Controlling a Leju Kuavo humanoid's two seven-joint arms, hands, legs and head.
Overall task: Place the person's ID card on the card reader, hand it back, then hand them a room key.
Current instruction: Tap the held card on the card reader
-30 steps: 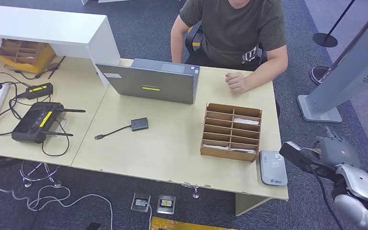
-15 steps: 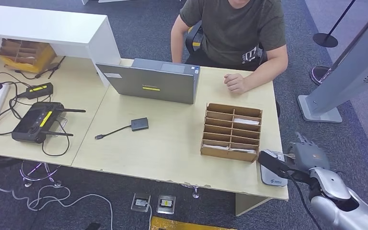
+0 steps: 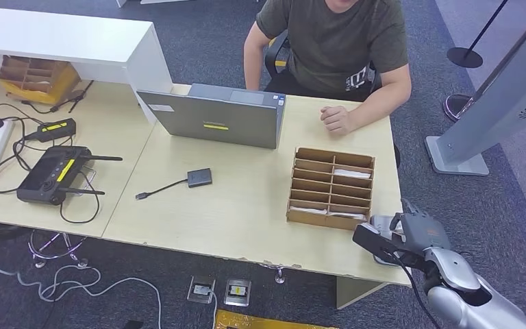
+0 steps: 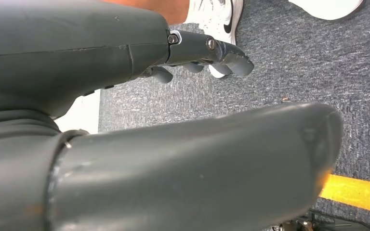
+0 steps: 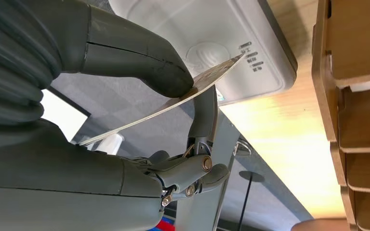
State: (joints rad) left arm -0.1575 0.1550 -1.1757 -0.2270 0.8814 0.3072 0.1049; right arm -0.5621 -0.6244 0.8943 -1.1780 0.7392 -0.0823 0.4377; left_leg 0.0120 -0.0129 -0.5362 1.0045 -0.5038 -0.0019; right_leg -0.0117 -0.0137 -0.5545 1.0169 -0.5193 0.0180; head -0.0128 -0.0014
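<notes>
From the head view, the robot's right hand (image 3: 411, 233) hung over the near right corner of the desk (image 3: 246, 205), directly above the grey card reader (image 3: 381, 223), which lay flat just beside a brown cardboard sorting box (image 3: 331, 186). The hand covered most of the reader. A person (image 3: 335, 41) in a dark green shirt sat across the desk with a fist resting on its top, next to an open grey laptop (image 3: 219, 113). A small black adapter (image 3: 199, 177) with a short cable lay mid-desk, and a black remote controller sat among cables at the far left.

In the left wrist view, the left hand (image 4: 192, 96) hung above grey carpet with its fingers (image 4: 207, 53) loosely extended and nothing in them.

In the right wrist view, the right hand pinched the ID card (image 5: 173, 103) between thumb (image 5: 139, 60) and a finger (image 5: 204, 115). The card's free edge reached out over the white face of the card reader; whether it touched the reader could not be told.
</notes>
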